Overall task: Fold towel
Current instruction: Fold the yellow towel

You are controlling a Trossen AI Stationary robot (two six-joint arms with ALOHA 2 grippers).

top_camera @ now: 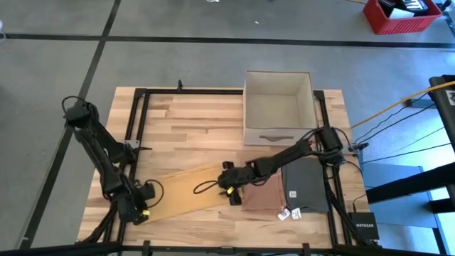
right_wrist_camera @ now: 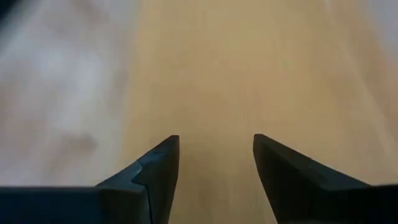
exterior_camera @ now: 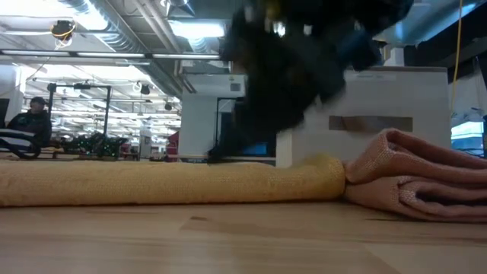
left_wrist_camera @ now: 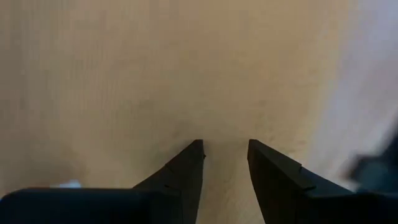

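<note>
- The yellow towel (top_camera: 186,190) lay in a long flat band along the desk's near edge, one fold judged done
- The left gripper (left_wrist_camera: 225,155) sat over the towel's end by the near left corner, fingers parted, holding nothing
- The right gripper (right_wrist_camera: 214,152) hung over the other end, mid-desk, spread apart and empty
- Next move likely calls for regripping both ends for a crosswise fold
- The pink folded cloth (top_camera: 263,193) touched the towel's end and crowded it; beyond sat a grey folded cloth (top_camera: 306,186), then a white box (top_camera: 279,107) at the far edge
</note>
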